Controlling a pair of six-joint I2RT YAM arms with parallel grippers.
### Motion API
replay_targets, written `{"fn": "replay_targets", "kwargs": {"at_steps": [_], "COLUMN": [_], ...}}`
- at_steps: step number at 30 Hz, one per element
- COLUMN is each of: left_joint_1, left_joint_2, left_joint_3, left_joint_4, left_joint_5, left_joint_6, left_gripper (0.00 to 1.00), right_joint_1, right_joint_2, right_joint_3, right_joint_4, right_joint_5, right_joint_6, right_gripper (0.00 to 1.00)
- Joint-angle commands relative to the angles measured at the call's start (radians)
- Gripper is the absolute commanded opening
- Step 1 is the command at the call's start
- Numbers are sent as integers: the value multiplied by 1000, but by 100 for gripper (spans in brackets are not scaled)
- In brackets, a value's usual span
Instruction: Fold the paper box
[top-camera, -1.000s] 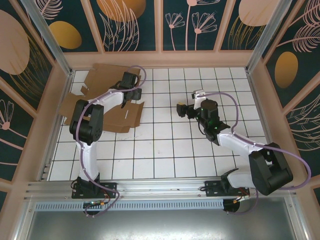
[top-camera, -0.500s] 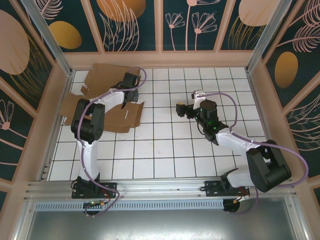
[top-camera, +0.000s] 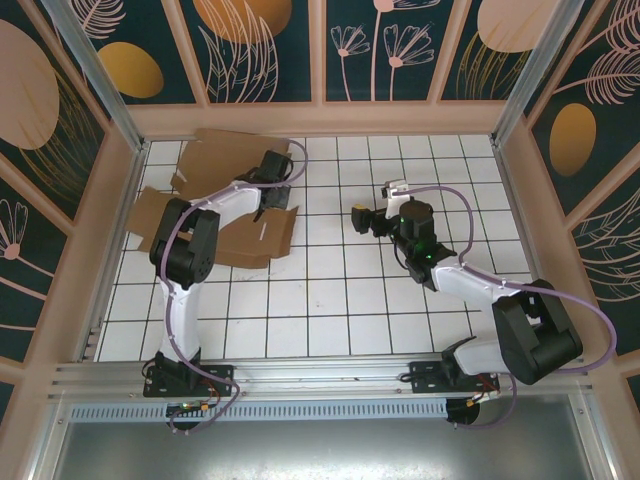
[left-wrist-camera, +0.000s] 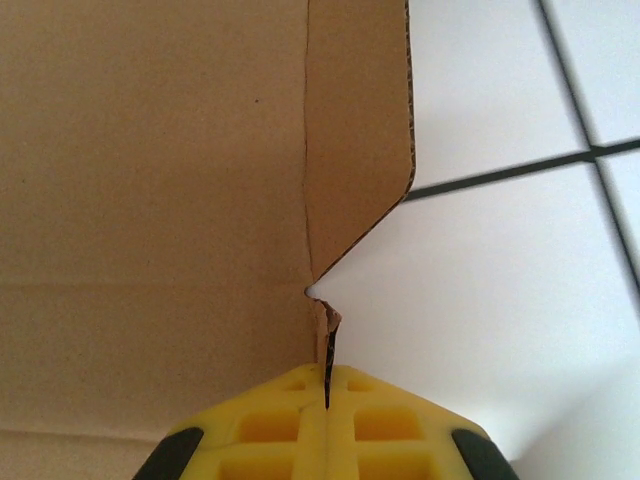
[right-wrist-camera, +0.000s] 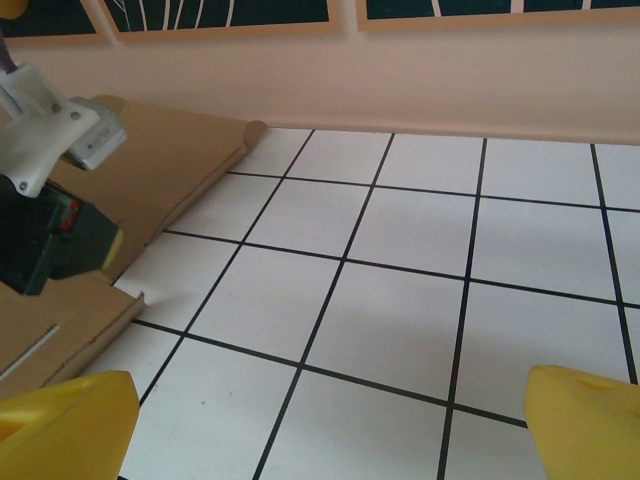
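from the top external view, the paper box (top-camera: 215, 152) is seen as a flat-lying sheet of brown corrugated cardboard near the back wall (top-camera: 330, 118), toward its left end. the left gripper (top-camera: 272, 193) is set at the sheet's edge, a little out from that wall, while the right gripper (top-camera: 358, 218) is held farther from the back wall, apart from the cardboard. in the left wrist view, the left gripper (left-wrist-camera: 327, 385) is pinched tight on the thin cardboard edge, just under a notch between flaps. in the right wrist view, the right gripper (right-wrist-camera: 325, 425) is spread wide and empty over the tiles, the cardboard being seen at the left side of the view. the board is judged light, stiff across its panels, readily bent along creases and liable to tear at notches. it is best taken at a flap edge close to a crease.
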Motion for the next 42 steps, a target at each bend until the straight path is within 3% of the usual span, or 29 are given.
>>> {"fn": "replay_targets", "kwargs": {"at_steps": [1,11,15,20,25,32,35,39,42], "left_joint_1": [-67,-238,-279,-306,-305,-301,-302,-301,-301], "left_joint_2": [-8,87,127,123,104,97,76,108,32], "left_joint_3": [30,183,249,269,248,290,251,319,237], "left_joint_4": [-10,-24,-18,2,23,11,112,142,242], "left_joint_5": [14,108,164,213,144,-67,-61,-16,-60], "left_joint_6": [-30,-88,-130,-81,-143,-479,-576,-579,-552], "left_gripper": [0,0,0,0,0,0,1,34,86], "right_joint_1": [-13,-153,-198,-220,-231,-232,-232,-231,-232], "right_joint_2": [-22,-94,-140,-175,-167,-147,-150,-180,-220], "right_joint_3": [-18,-84,-113,-130,-129,-121,-126,-131,-139], "right_joint_4": [46,59,49,36,42,44,49,32,0], "right_joint_5": [28,6,15,35,34,26,38,49,37], "right_joint_6": [-1,156,180,191,221,234,222,212,238], "right_gripper": [99,99,99,99,99,98,98,98,99]}}
